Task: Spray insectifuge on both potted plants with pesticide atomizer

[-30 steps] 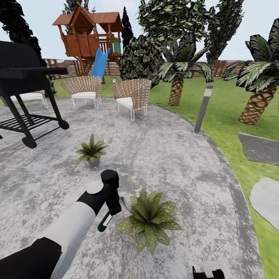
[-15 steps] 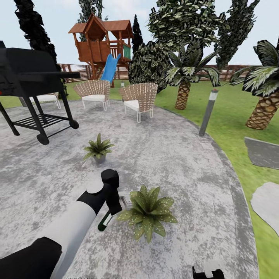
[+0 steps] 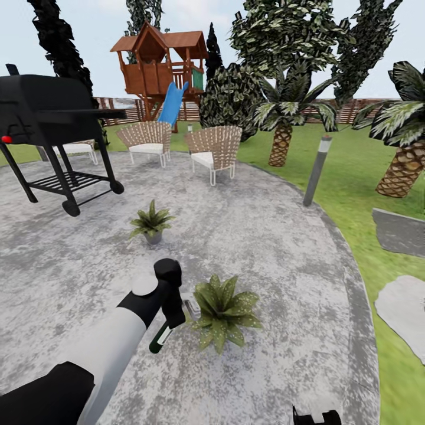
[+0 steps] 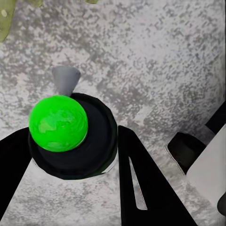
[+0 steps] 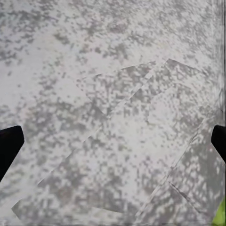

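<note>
- Left gripper (image 3: 177, 319): fingers clamped on pesticide atomizer (image 3: 160, 337), beside near potted plant (image 3: 221, 313).
- Right gripper (image 5: 113, 141): fingers spread wide over paving (image 3: 277, 248).

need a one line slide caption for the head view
Left claw holds the pesticide atomizer beside the nearer speckled potted plant on grey paving.

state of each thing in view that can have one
small dark-green spray bottle: held tilted in left gripper, nozzle toward near plant
near green potted rosette: upright, white specks on leaves
far green potted rosette: upright, specks not discernible
right gripper: open, empty
black grill: lid shut
</note>
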Robot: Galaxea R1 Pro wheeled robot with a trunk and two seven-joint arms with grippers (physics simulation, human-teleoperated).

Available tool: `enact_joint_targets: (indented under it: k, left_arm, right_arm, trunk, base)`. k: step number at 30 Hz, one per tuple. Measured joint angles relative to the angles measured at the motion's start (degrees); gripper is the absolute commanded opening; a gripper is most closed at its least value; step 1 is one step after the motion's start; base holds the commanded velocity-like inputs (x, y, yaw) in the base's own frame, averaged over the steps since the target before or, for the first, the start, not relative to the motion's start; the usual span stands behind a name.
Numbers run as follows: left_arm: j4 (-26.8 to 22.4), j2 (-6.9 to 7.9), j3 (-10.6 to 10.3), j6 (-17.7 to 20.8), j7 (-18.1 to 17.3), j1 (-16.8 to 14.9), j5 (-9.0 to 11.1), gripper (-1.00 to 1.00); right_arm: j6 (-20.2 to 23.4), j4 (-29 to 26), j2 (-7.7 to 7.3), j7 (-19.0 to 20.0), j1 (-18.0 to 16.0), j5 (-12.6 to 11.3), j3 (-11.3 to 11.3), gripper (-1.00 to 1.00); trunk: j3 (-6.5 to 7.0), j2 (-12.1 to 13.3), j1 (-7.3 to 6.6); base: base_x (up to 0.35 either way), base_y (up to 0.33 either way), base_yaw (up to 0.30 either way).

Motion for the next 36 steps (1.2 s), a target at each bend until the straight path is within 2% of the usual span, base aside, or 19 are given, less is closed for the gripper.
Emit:
enact_joint_targets:
  k: [6,12,16,17,18,19,20,21,23,24,26,28,30,32,33,35,36]
  left_arm:
    - [0.0,0.07,0.1,0.0,0.0,0.1,-0.1,-1.0]
    - [-0.3,0.43,0.2,-0.2,0.0,0.3,0.1,-1.0]
    - [-0.7,0.61,1.1,-0.4,0.0,0.4,2.0,-1.0]
    - [-0.7,0.73,2.7,-0.9,2.8,0.4,12.5,-1.0]
    - [-0.7,0.89,3.0,-2.0,5.7,0.4,17.1,-1.0]
    - [-0.6,2.05,3.6,-9.5,13.7,2.0,29.6,-1.0]
    - [-0.6,2.31,4.2,-10.5,14.6,2.7,31.7,-1.0]
    - [-0.5,2.66,7.6,-15.8,16.0,4.2,33.0,-1.0]
    - [-0.2,2.71,12.7,-21.7,17.4,4.5,33.5,-1.0]
    - [-0.1,2.71,14.2,-22.8,17.7,4.6,33.6,-1.0]
    - [0.1,2.71,16.4,-24.3,17.9,4.7,33.6,-1.0]
    - [0.1,2.76,17.0,-24.7,17.9,4.9,33.5,-1.0]
    - [0.2,2.83,17.2,-24.9,17.8,5.5,33.2,-1.0]
    - [0.2,3.0,17.1,-25.0,17.6,6.8,32.9,-1.0]
    - [0.2,3.52,16.8,-25.4,17.5,7.3,32.8,-1.0]
    - [0.2,4.23,16.5,-26.1,17.4,7.7,32.8,-1.0]
    - [0.2,4.32,16.5,-26.2,17.3,7.7,32.8,-1.0]
  right_arm:
    - [0.0,0.0,-0.02,0.0,0.0,0.0,0.0,1.0]
    - [0.0,0.0,-0.02,0.0,0.0,0.0,0.0,1.0]
    - [0.0,0.1,0.01,0.2,0.0,0.1,0.0,1.0]
    - [0.0,0.1,0.12,0.2,0.0,0.1,0.0,1.0]
    - [0.0,0.1,0.14,0.3,0.0,0.1,0.0,1.0]
    - [0.0,0.1,0.15,0.3,0.0,0.1,0.0,1.0]
    - [-0.1,0.0,0.15,0.3,0.0,0.0,0.0,1.0]
    - [-0.1,-0.1,0.22,0.2,0.0,0.0,-0.1,1.0]
    - [-0.1,-0.4,0.14,0.2,0.0,-0.1,-0.2,1.0]
    - [-0.1,-0.5,0.02,0.2,0.0,-0.1,-0.3,1.0]
    - [-0.1,-1.5,-0.31,0.5,-0.1,0.1,-0.3,1.0]
    - [-0.1,-5.7,-0.38,1.6,-0.1,0.6,-0.2,1.0]
    - [0.1,-11.0,-0.39,7.4,-0.1,2.2,-0.1,1.0]
    - [0.5,-16.6,-0.35,18.7,-0.1,5.1,0.1,1.0]
    - [1.1,-19.9,-0.35,26.6,-0.1,6.2,0.0,1.0]
    - [3.6,-25.3,-0.35,40.1,-0.3,7.0,0.0,1.0]
    - [4.5,-27.0,-0.35,43.8,-0.5,7.1,0.0,1.0]
  trunk:
    - [0.0,0.0,0.01]
    - [0.0,0.0,0.01]
    - [0.0,0.0,-0.01]
    - [0.0,0.0,-0.02]
    - [0.0,0.0,-0.02]
    - [-0.01,0.0,-0.01]
    - [0.0,0.0,-0.01]
    - [-0.01,0.0,-0.01]
    - [0.0,0.0,-0.01]
    - [0.0,0.0,-0.02]
    - [0.0,0.0,-0.02]
    - [0.0,0.0,-0.02]
    - [0.0,0.0,-0.01]
    - [0.0,0.0,-0.01]
    - [0.0,0.0,-0.01]
    - [0.0,0.0,-0.02]
    - [0.0,0.0,-0.02]
  base:
    - [-0.107,-0.245,0.0]
    - [-0.25,-0.069,0.0]
    - [-0.031,-0.003,0.0]
    - [-0.002,0.0,0.0]
    - [0.0,0.0,0.0]
    - [0.0,0.0,0.0]
    - [0.0,0.0,0.0]
    - [0.0,0.0,0.0]
    - [0.0,0.0,0.0]
    - [0.0,0.0,0.0]
    - [0.0,0.0,0.0]
    - [0.0,0.0,0.0]
    - [0.0,0.0,0.0]
    - [0.0,0.0,0.0]
    - [0.0,0.0,0.0]
    - [0.0,0.0,0.0]
    - [0.0,0.0,0.0]
